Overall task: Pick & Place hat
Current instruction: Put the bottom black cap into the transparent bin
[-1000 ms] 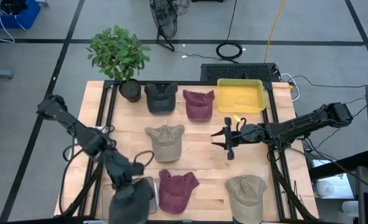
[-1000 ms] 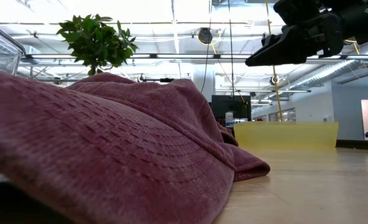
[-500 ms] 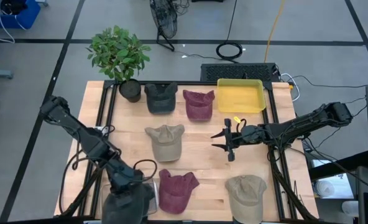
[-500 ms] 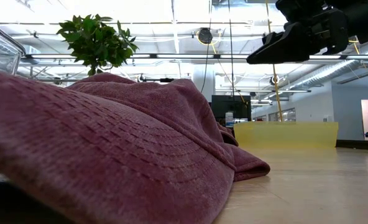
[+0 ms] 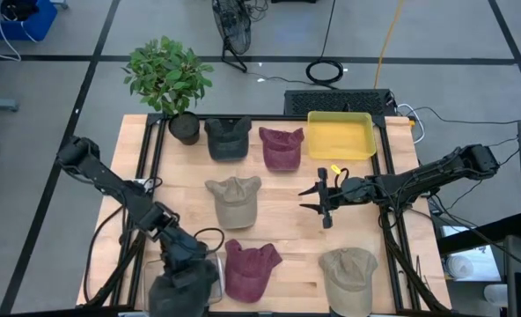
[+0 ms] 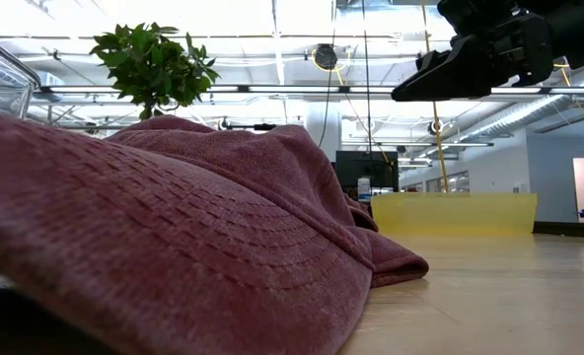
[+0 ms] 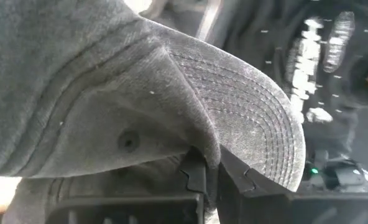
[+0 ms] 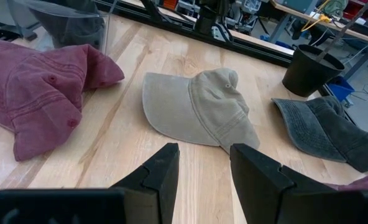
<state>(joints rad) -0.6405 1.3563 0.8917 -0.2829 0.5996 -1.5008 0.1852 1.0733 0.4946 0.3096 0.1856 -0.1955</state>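
1. The left gripper (image 5: 183, 280) is pinching a gray hat (image 5: 183, 291) by its brim, with its fingers (image 7: 199, 180) squeezed tight together on the cloth.
2. The gray hat is hanging right under that gripper, over a clear bin (image 5: 215, 264) at the near left corner of the table (image 5: 282, 189).
3. In the left wrist view the gray hat (image 7: 140, 106) is filling the left and middle of the picture, and its stitched brim is curving over the fingers.
4. A red hat (image 5: 247, 267) is lying just beside the left gripper, toward the middle of the table.
5. A tan hat (image 5: 233, 198) is lying farther out from that gripper, near the middle of the table.
6. The right gripper (image 5: 324, 201) is waiting up in the air over the middle right of the table, with its fingers (image 8: 162, 171) standing apart and holding nothing.
7. The tan hat (image 8: 199, 109) is lying in front of the right gripper, and the red hat (image 8: 41, 93) is off to one side of it.
8. Another tan hat (image 5: 348, 277) is sitting near the front edge, on the right gripper's side.
9. At the far side of the table a dark hat (image 5: 227, 137), a second red hat (image 5: 281, 146) and a yellow tray (image 5: 341, 135) are sitting in a row.
10. A plant (image 5: 168, 79) in a black pot is standing at the far left corner, next to the dark hat.
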